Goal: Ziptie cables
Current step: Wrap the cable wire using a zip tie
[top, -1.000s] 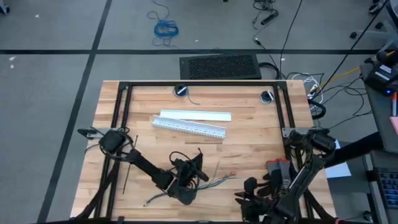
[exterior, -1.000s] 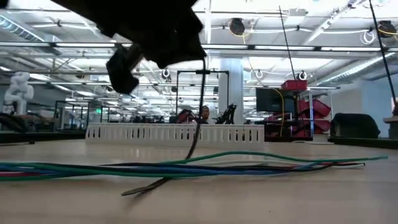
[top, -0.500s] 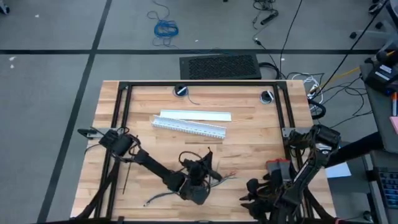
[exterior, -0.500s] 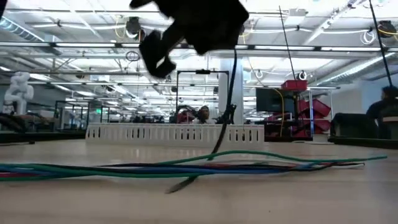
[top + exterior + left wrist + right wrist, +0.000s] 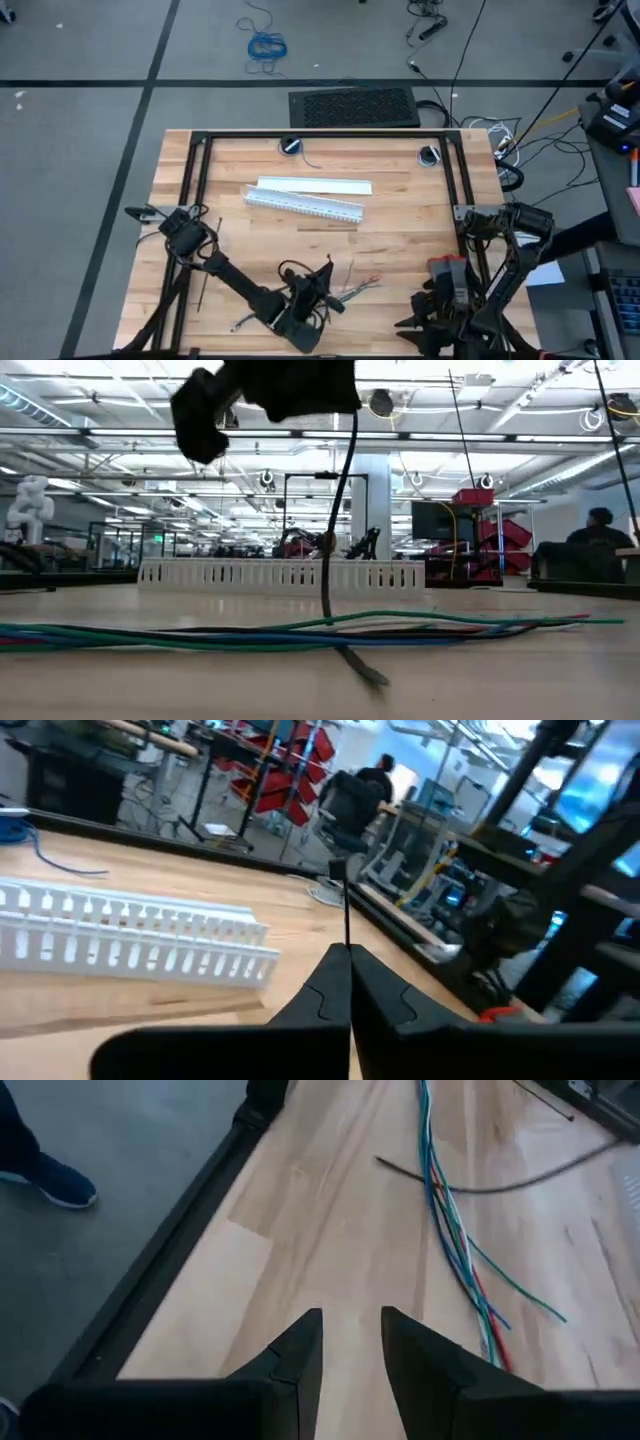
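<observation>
One ziptie, one cable bundle

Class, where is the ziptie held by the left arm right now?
In the low view the ziptie hangs from the left gripper, its lower end on the table across the cables, in front of the white slotted duct.

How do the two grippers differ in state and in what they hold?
The left gripper is shut on a ziptie, which hangs down to the cables; the right gripper is open and empty. The left works over the cables; the right waits at the table's near right edge. Both have dark fingers.
</observation>
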Robot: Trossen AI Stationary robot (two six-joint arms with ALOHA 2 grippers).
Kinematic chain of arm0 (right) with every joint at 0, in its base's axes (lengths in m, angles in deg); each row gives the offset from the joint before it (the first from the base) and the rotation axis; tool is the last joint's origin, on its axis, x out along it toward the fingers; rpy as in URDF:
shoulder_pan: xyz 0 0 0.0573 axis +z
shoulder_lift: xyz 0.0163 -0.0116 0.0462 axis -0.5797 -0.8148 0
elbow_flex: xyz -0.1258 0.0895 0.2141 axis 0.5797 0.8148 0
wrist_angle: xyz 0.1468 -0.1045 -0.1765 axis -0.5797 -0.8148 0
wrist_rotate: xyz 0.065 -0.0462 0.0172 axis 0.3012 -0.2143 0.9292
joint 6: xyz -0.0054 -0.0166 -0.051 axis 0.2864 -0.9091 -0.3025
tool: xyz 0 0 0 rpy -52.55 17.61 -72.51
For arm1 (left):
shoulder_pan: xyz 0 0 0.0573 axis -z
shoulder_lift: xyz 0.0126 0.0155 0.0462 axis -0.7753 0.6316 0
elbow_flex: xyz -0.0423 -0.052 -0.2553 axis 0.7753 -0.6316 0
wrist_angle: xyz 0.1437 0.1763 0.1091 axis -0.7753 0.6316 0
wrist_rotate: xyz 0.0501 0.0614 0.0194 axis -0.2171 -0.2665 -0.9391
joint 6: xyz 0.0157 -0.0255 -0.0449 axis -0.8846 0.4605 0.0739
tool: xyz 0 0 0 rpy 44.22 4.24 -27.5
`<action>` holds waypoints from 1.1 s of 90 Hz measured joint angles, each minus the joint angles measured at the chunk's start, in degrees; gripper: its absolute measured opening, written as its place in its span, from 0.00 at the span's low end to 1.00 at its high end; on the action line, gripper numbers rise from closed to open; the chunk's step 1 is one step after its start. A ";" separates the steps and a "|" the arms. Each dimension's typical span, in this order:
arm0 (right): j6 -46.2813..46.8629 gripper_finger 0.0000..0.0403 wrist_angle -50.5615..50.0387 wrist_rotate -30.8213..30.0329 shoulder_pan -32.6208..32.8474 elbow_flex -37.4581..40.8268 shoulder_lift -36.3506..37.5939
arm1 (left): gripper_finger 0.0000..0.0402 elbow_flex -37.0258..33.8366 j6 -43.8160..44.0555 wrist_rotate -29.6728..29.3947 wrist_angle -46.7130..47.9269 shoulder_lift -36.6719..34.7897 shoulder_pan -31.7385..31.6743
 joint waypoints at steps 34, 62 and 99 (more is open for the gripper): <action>-11.94 0.24 28.25 7.89 -2.55 3.96 -4.19 | 0.00 1.42 9.26 6.96 0.26 4.84 0.10; -15.86 0.24 30.23 8.74 -3.85 3.47 -5.27 | 0.00 7.10 -8.52 3.71 -2.73 4.46 -4.70; -14.83 0.24 28.30 11.31 -4.15 3.45 -5.25 | 0.00 10.34 -50.38 29.28 -0.30 4.28 -5.70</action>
